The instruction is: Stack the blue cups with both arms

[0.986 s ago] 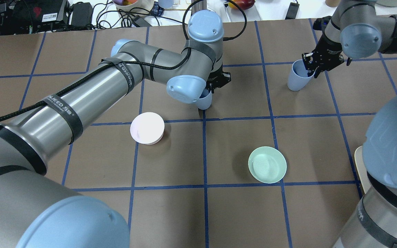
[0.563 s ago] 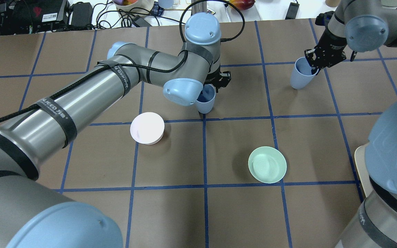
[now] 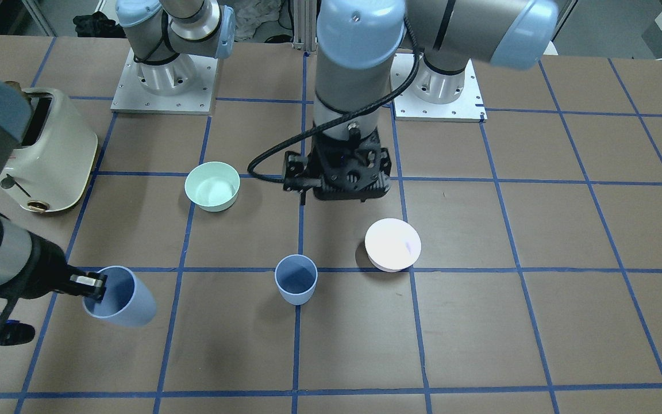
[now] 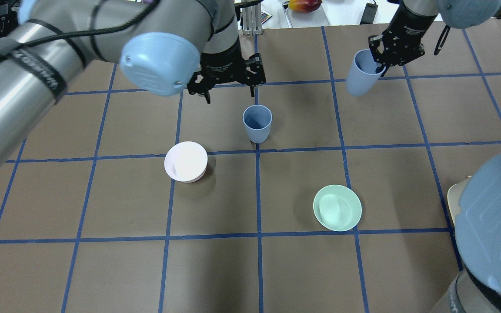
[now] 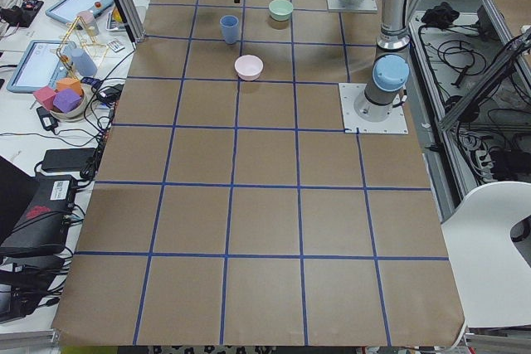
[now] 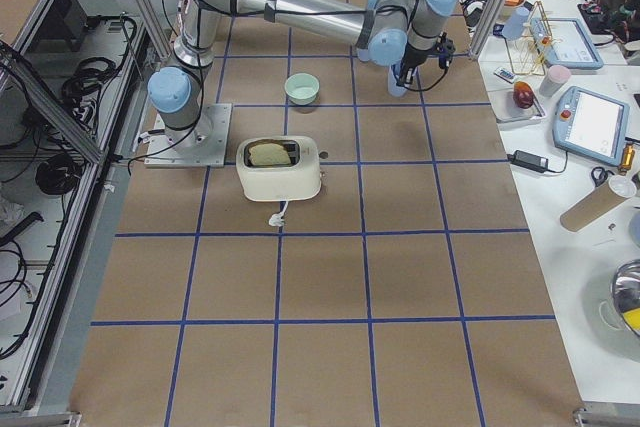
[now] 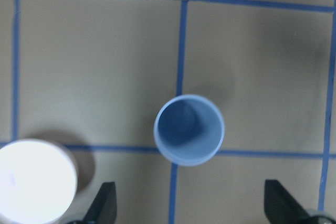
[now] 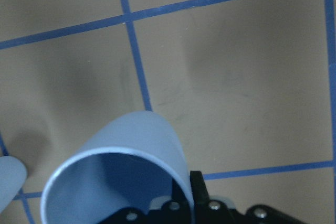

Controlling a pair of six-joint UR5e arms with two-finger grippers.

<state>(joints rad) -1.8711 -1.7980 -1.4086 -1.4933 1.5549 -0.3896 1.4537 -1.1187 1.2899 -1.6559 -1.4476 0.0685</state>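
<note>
One blue cup (image 4: 257,124) stands upright and alone on the table near a grid crossing; it also shows in the front view (image 3: 296,279) and from above in the left wrist view (image 7: 189,129). My left gripper (image 4: 228,87) hangs open and empty above and beside it; its fingertips (image 7: 105,203) show wide apart. My right gripper (image 4: 379,65) is shut on the rim of the second blue cup (image 4: 359,74), held tilted above the table at the far right. That cup fills the right wrist view (image 8: 121,171) and shows in the front view (image 3: 121,299).
A pale pink bowl (image 4: 185,161) sits left of the standing cup. A mint green bowl (image 4: 337,207) sits nearer the robot on the right. A cream toaster (image 3: 49,155) stands at the table's right-arm side.
My left gripper has let go of its cup, opened and risen away; the cup stays standing. My right gripper has carried its cup higher and slightly towards the centre.
</note>
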